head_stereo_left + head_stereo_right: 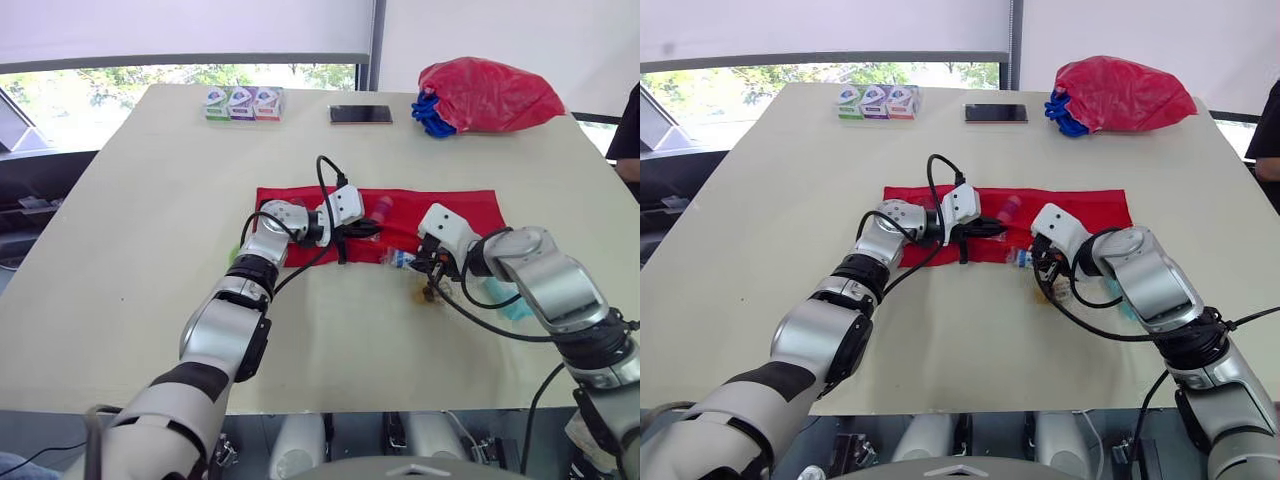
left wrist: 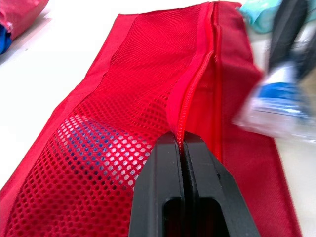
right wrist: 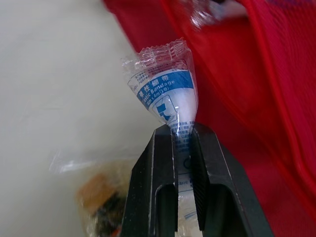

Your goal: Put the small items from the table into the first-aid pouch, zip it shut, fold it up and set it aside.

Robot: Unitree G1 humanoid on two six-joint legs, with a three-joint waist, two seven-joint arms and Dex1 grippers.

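right gripper (image 3: 182,132) pinches clear packet (image 3: 163,91) printed "bandage"; left gripper (image 2: 183,143) clamps zipper (image 2: 193,81) of red mesh pouch (image 2: 123,89).

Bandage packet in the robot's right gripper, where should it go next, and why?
Probably a short push toward the red pouch, into the gap along its zipper. The right gripper is shut on the bandage packet right beside the pouch, and the left gripper pinches the zipper edge, lifting it open.

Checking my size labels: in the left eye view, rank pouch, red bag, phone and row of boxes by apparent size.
Largest to smallest:
pouch
red bag
row of boxes
phone
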